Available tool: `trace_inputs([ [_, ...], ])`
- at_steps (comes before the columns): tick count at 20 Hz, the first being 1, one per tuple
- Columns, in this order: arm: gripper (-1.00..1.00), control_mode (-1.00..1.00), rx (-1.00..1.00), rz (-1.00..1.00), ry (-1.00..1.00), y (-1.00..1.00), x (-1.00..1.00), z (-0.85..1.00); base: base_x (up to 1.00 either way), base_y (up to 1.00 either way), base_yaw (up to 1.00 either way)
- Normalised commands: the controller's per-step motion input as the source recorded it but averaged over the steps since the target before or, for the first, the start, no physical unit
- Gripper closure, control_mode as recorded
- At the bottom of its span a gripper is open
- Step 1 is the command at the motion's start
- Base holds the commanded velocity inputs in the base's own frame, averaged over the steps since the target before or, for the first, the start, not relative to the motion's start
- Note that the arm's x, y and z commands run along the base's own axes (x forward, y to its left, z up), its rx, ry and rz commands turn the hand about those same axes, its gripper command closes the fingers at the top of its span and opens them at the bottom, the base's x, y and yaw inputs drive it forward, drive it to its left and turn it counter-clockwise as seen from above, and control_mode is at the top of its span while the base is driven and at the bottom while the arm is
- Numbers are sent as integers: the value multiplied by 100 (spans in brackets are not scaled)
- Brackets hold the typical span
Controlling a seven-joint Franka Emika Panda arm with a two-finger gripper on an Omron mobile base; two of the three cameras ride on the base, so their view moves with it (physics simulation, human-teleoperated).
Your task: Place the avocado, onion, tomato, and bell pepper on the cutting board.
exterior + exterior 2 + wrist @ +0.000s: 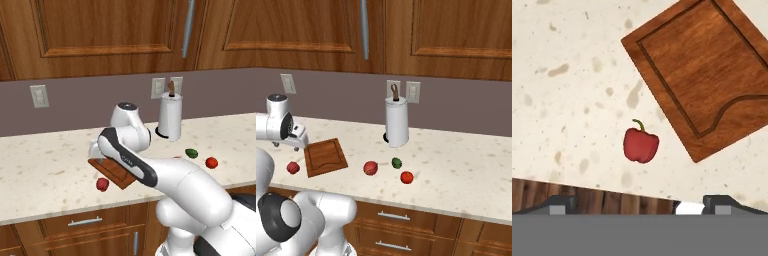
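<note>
The bell pepper (640,145), a dull dark red lump with a green stem, lies on the counter just off the cutting board (707,70), close to the counter's front edge. My gripper (643,206) hovers above it, open and empty, its fingertips (559,205) set wide apart. In the right base view the bell pepper (292,167) lies left of the cutting board (325,156), with the gripper (300,142) over the board's left edge. Right of the board lie the pinkish-red onion (370,168), the green avocado (396,162) and the tomato (406,177). Nothing rests on the board.
A white paper towel roll (396,122) stands on its holder near the back wall, behind the avocado. Wall outlets (406,91) sit above it. My own arm (150,172) hides part of the cutting board (112,172) in the left base view.
</note>
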Motion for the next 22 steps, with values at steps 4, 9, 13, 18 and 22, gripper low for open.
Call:
trace_inputs([
  [4, -100, -100, 0, 0, 5, 4, 8, -27, 0, 0, 0],
  [9, -100, -100, 0, 0, 3, 0, 7, -29, 0, 0, 0],
  [13, -100, -100, 0, 0, 2, 6, 5, -27, 0, 0, 0],
  [18, -100, -100, 0, 0, 1, 11, 7, -25, 0, 0, 0],
  [22, -100, -100, 0, 0, 2, 7, 13, -20, 0, 0, 0],
])
